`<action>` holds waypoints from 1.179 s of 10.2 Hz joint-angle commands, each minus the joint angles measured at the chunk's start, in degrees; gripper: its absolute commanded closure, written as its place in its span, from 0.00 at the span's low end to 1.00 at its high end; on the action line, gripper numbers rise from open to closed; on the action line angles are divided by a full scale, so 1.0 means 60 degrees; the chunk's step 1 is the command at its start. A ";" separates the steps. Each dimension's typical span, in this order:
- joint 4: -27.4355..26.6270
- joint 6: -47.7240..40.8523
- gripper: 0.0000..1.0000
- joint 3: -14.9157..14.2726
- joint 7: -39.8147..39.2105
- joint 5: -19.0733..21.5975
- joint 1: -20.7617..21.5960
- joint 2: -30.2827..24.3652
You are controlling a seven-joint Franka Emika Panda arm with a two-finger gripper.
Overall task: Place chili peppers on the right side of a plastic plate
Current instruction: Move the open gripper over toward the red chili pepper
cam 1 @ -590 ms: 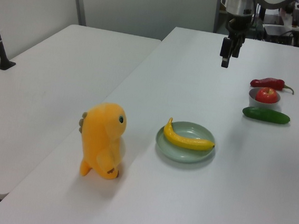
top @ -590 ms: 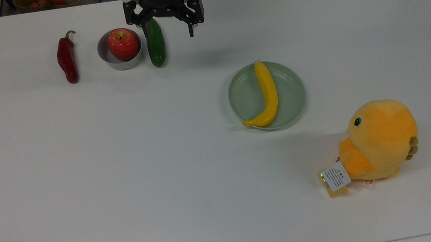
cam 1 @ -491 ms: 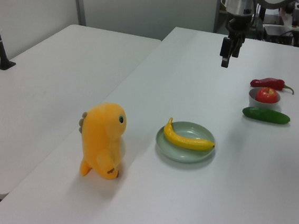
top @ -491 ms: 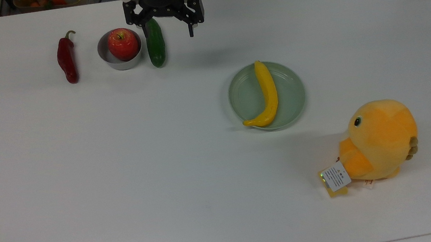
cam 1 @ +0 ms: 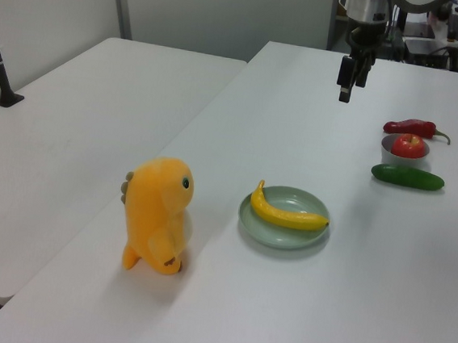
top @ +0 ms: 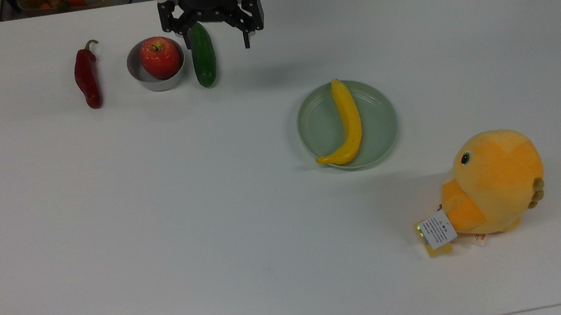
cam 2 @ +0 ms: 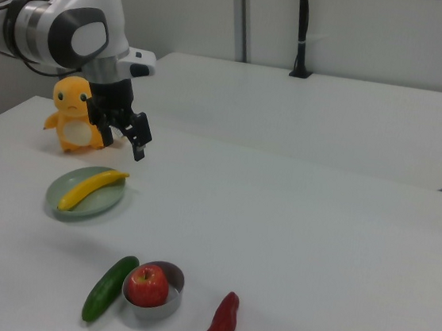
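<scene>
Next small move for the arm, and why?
Probably shift the end effector toward the top view's left, to above the chili pepper. It hangs open and empty over the table near the cucumber, while the chili lies beyond the bowl holding the apple, far from the plastic plate.
</scene>
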 commanded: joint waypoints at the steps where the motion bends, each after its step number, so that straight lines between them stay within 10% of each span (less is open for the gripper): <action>1: 0.0184 -0.0200 0.00 -0.0020 0.0049 -0.0153 -0.0065 0.0000; 12: -0.0136 -0.0201 0.00 -0.0503 -0.1547 -0.0402 -0.2173 -0.0147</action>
